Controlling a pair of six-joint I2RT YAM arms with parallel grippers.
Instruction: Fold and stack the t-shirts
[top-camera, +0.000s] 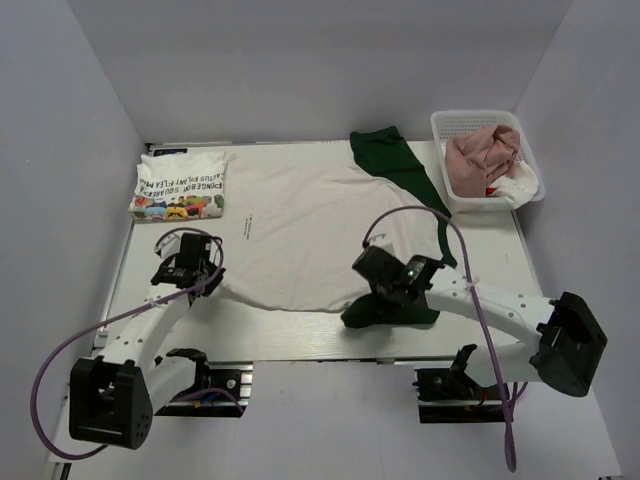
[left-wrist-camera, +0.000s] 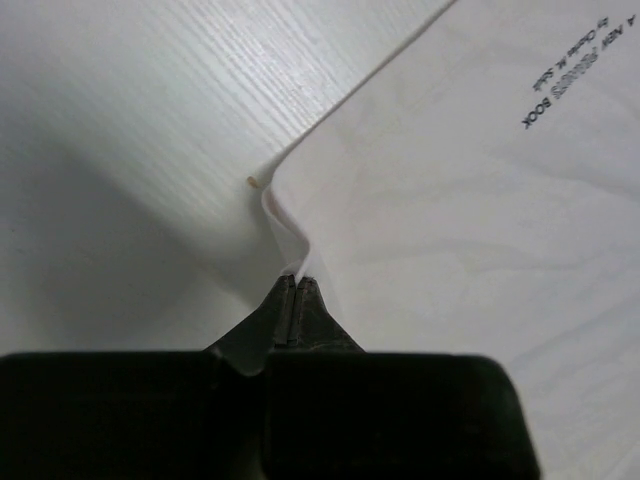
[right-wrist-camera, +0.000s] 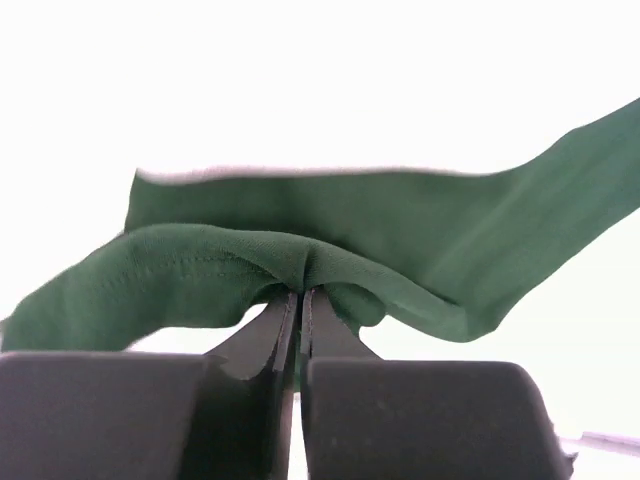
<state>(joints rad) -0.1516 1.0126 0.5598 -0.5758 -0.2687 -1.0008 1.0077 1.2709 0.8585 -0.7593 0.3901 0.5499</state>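
Where the desk (top-camera: 300, 340) starts at far left, a folded white shirt with cartoon figures (top-camera: 180, 188) lies squared in the back corner. It looks like the start of the stack.

Left pincer (left-wrist-camera: 297, 290): clenched on a thin pinch of white cloth at the near hem corner of the big shirt (top-camera: 300, 220). The cloth rises into the tips in a small ridge.

Big shirt: white body, dark green sleeves, spread flat mid-desk with small black print facing up. Far sleeve (top-camera: 392, 160) points toward the back wall.

Right pincer (right-wrist-camera: 300, 298): clenched on the near green sleeve (top-camera: 388, 310). The fabric humps over the closed tips and drapes to both sides.

Judgement: the two arms grip the near side at opposite ends so the shirt can be lifted evenly and carried over for a fold. A one-sided pull would likely skew it.

Far right: a white lattice basket (top-camera: 452, 125) holds a crumpled pink shirt (top-camera: 480, 155) and a white one with red (top-camera: 512, 188), both unfolded and not yet handled.
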